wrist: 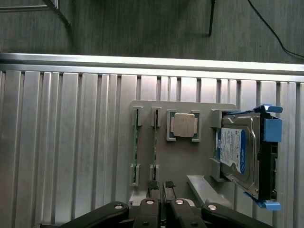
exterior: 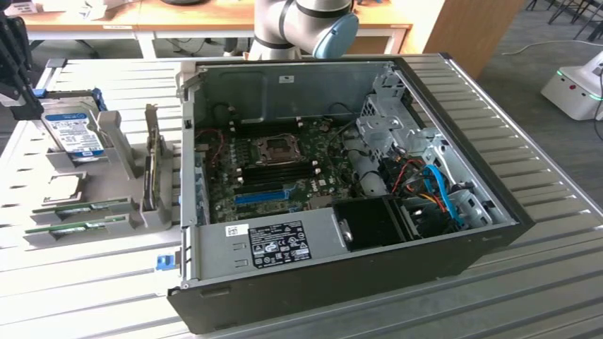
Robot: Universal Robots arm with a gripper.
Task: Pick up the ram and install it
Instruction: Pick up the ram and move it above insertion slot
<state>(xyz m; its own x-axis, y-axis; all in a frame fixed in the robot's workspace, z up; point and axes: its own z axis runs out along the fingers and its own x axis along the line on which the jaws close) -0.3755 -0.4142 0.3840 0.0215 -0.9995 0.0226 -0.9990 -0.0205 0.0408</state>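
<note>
**Over the holder, fingers nearly together, nothing in them**

I'm looking straight down on the grey holder, which sits on the slatted metal table close to one of its edges. My gripper hangs over the holder's edge. The gap between my two black fingertips is narrow, just a slit, with nothing caught in it.

There's the ram: a thin green stick standing on edge in its slot at one end of the holder. A twin stick stands parallel just beside it, on the outer side. My fingertips line up nearest the end of the first one, the stick next to the processor chip. Whether I'm touching it, I cannot tell. Past the chip, at the holder's other end, the hard drive stands on edge in its blue bracket.

In the exterior view, the holder lies just beside the open computer case, on the exterior view's left of it. Both green sticks sit at the holder's near corner. Inside the case the motherboard lies flat with its long black memory slots facing up. My arm rises behind the case's far edge.
</note>
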